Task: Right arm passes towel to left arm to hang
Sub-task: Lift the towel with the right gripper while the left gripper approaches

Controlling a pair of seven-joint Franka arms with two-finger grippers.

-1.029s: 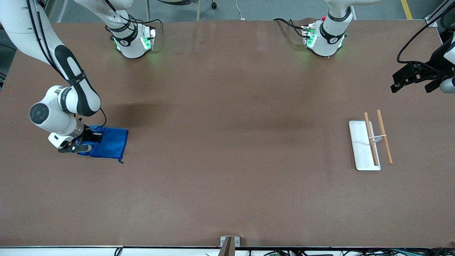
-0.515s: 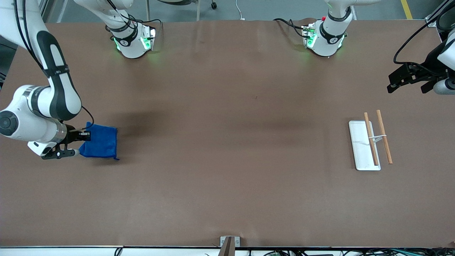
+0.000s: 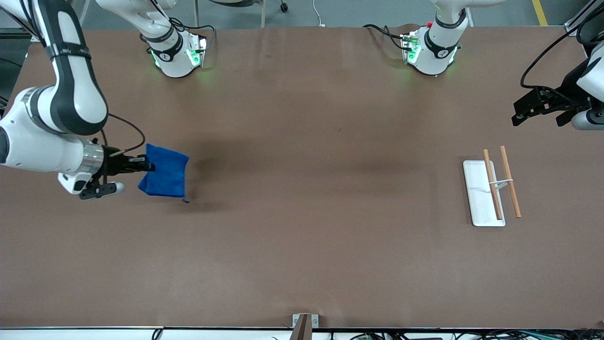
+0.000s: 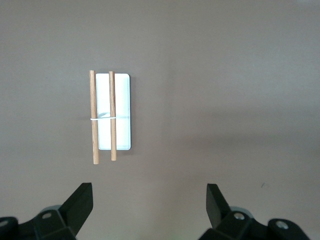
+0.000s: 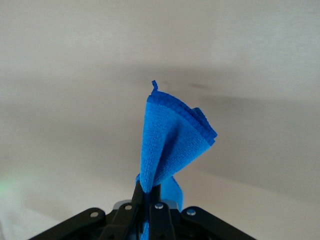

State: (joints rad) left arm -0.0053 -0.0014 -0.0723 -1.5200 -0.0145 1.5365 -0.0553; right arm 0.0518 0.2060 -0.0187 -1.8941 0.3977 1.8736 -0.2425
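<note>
My right gripper (image 3: 141,164) pinched the towel (image 3: 165,177), lifted well apart from the rack (image 3: 479,198). My left gripper (image 4: 150,200) waited above the rack, fingers spread wide.

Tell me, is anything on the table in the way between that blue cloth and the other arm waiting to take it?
Nothing visible is. The right gripper holds the towel above bare table. The left gripper waits open at its own end. Only the rack lies there, low on the table.
</note>
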